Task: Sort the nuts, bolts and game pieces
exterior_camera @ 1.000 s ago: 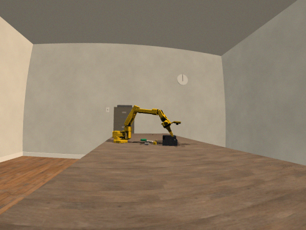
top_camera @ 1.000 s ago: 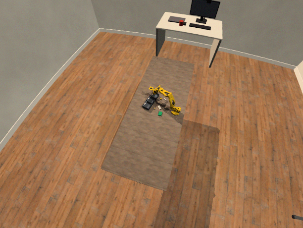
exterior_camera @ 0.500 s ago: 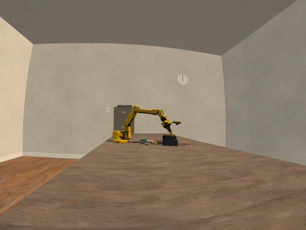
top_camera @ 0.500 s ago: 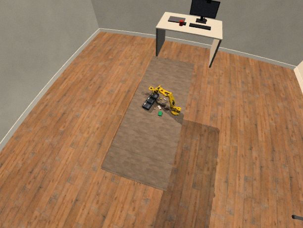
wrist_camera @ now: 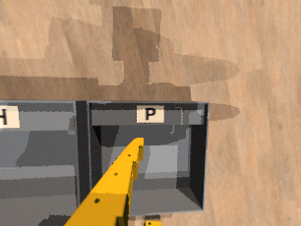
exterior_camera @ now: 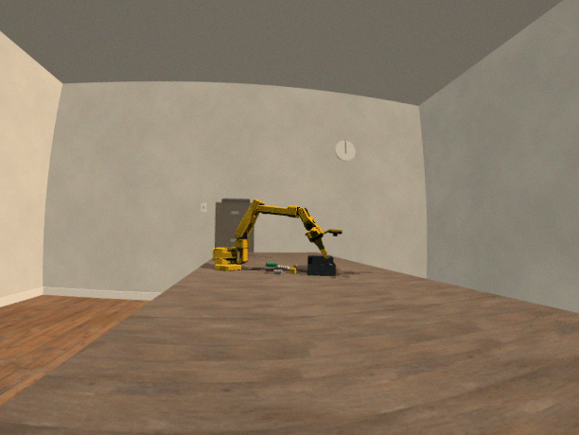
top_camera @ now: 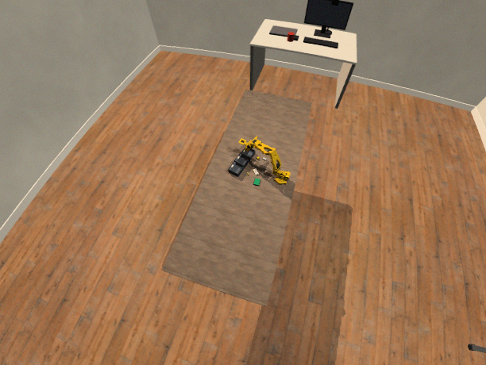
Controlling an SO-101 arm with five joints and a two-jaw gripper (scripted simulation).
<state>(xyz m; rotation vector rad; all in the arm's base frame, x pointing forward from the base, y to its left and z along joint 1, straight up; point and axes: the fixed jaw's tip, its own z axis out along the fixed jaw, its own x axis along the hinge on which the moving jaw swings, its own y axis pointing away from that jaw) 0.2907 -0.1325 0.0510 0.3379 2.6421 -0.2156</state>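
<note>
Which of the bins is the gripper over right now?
The bin marked P, the end compartment of the row. The gripper's yellow finger points down into it, while the neighbouring H bin lies off to the side.

- A yellow arm [top_camera: 273, 156] stands near the right edge of a long brown table [top_camera: 238, 246], reaching toward the left edge.
- A row of dark bins [top_camera: 241, 163] lies under its far end.
- A green block [top_camera: 256, 182] and small pale pieces [top_camera: 256, 171] lie between bins and arm base.
- A white desk [top_camera: 278, 37] stands by the far wall.
</note>
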